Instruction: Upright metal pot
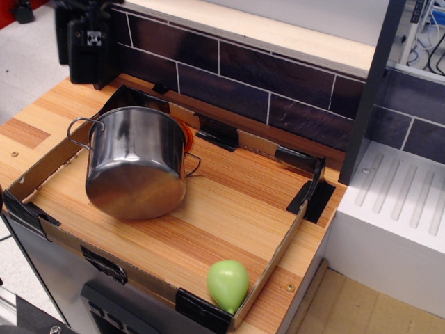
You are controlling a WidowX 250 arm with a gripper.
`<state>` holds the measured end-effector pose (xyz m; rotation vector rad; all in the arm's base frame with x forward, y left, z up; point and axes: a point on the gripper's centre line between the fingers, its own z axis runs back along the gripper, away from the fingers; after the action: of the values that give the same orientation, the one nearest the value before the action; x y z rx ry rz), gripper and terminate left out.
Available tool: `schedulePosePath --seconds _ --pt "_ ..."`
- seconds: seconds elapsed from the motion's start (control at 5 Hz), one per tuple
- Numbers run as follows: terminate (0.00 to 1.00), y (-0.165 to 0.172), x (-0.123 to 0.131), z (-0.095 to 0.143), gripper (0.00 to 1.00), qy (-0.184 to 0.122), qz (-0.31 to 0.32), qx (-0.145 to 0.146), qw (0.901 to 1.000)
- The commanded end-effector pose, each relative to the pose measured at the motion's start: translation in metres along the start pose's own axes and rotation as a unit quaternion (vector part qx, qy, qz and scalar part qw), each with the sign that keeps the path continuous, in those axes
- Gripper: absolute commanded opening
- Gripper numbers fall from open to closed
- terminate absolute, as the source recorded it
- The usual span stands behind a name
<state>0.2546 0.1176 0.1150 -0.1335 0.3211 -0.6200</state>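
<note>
my claw hangs high at the back left, well apart from the metal pot; can't tell if it's released or clenched. pot lies tipped on its side on the worktop, base toward camera, not yet upright. next i'd descend to its rim or 1 of 2 handles. cardboard wall crowds the left; open room to the right, green fruit well apart.

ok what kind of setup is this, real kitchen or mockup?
Most likely a toy or mock kitchen. A metal pot and a green pear sit on a wooden counter edged with cardboard, against a dark tiled wall, beside a white sink drainboard.
</note>
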Motion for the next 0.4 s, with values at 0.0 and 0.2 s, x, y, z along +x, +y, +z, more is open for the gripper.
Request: schedulePosePath --seconds 0.0,0.2 --pt "0.00 -0.0023 0.0156 -0.0108 1.00 -0.023 -0.081 0.009 0.9964" --pt "0.00 -0.0067 0.0193 -0.0164 1.00 -0.031 -0.109 -0.015 0.9935"
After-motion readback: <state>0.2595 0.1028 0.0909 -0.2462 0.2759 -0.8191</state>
